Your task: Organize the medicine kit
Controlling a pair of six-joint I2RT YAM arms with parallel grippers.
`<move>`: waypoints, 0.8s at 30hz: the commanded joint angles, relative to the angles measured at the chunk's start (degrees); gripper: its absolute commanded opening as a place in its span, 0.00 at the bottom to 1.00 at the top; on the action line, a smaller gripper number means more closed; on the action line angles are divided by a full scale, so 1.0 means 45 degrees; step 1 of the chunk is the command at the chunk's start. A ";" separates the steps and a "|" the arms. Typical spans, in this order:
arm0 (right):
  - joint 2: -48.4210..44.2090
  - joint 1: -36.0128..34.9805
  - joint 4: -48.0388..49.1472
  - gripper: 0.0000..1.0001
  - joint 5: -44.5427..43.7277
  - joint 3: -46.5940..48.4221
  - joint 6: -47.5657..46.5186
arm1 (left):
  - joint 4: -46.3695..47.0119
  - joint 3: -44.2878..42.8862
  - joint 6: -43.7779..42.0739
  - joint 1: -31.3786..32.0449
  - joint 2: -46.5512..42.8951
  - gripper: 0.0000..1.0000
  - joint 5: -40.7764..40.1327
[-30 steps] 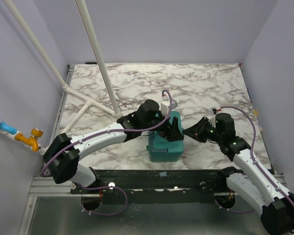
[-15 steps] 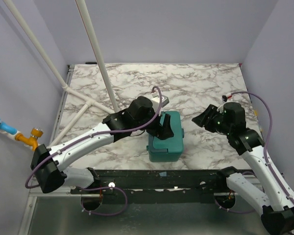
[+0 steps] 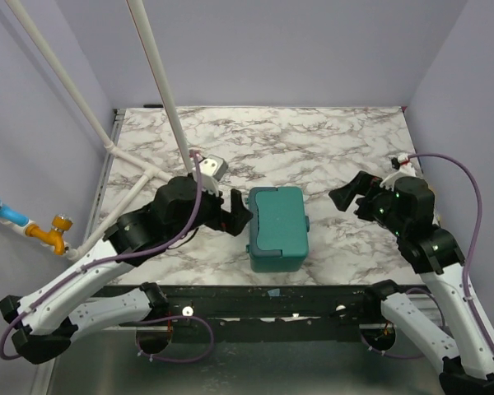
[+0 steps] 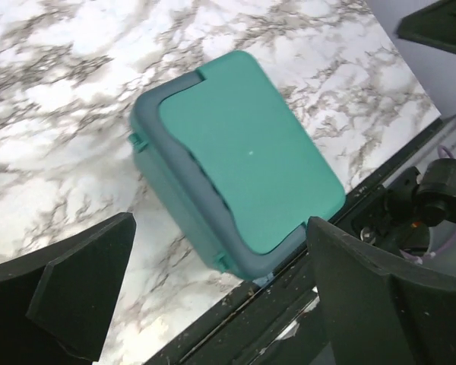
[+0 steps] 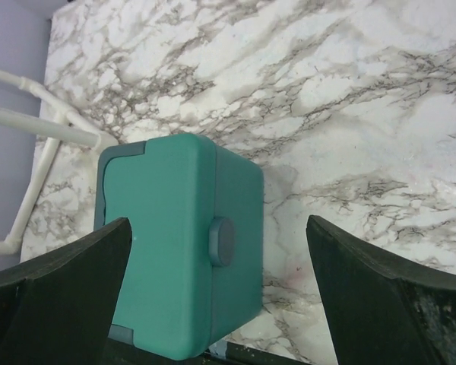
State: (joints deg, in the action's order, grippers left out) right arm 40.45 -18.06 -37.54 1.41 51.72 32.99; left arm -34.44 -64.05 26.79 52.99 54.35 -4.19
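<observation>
The medicine kit, a deep teal-green box with rounded corners, stands with its lid down at the table's near edge. The left wrist view shows the medicine kit from above and the right wrist view shows the medicine kit with a round clasp on its side. My left gripper hangs open just left of the box, touching nothing. Well to the right of it my right gripper is open too, raised off the table and empty. Both pairs of dark fingers stand wide apart in the wrist views.
White pipes slant across the back left of the marble table, with a white pipe frame lying on it. A black rail runs along the table's near edge, under the box's front. Purple walls close in the sides.
Both grippers have opened and drawn back from the kit: the left arm swung away to the left, off the lid, and the right arm retreated to the right and up.
</observation>
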 commanded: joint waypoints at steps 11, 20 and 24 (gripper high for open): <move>-0.2971 -0.0050 0.0212 1.00 0.1325 -0.0708 0.0342 | -0.1674 0.3428 0.1018 0.0021 -0.5765 0.99 -0.3468; -0.3881 -0.0054 0.0069 1.00 -0.0095 -0.1460 0.1360 | -0.2218 0.4811 0.1467 0.0021 -0.8487 0.99 -0.3682; -0.4426 -0.0043 -0.0180 1.00 -0.0971 -0.1553 0.1641 | -0.2660 0.5122 0.1528 0.0021 -0.9458 0.99 -0.3790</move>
State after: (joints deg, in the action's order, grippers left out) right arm 22.81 -18.06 -36.75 2.04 45.32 38.33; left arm -43.57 -42.28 32.69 53.01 15.81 -18.96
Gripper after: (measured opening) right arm 0.998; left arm 0.987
